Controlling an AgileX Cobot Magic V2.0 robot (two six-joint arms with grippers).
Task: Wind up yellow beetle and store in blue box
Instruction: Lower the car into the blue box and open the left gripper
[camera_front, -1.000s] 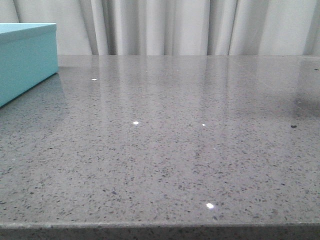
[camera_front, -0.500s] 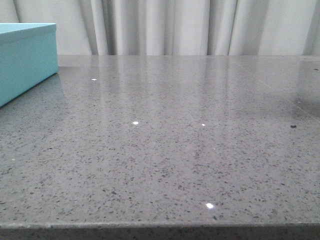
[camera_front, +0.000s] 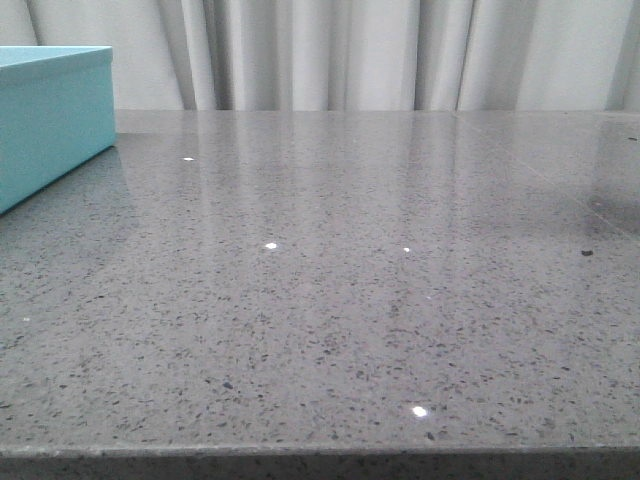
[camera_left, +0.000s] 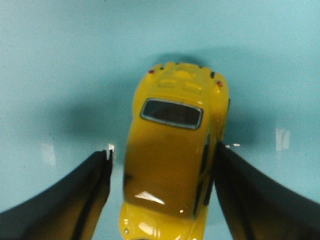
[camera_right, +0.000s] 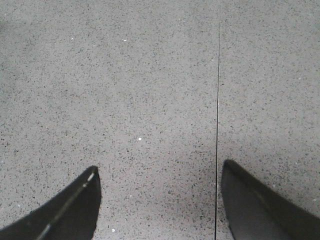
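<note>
storing step, near its end. at far left of the front view, blue box (camera_front: 50, 115) on the grey desk (camera_front: 330, 300), no arm in sight there. in the left wrist view, yellow beetle (camera_left: 172, 155) over a turquoise surface, seemingly inside the box; left end effector (camera_left: 162, 165) spread around it, one finger touching its side, the other apart, so seemingly released. next: lift straight up without nudging the car. right end effector (camera_right: 160, 200) spread, holding nothing, above bare desk.
</note>
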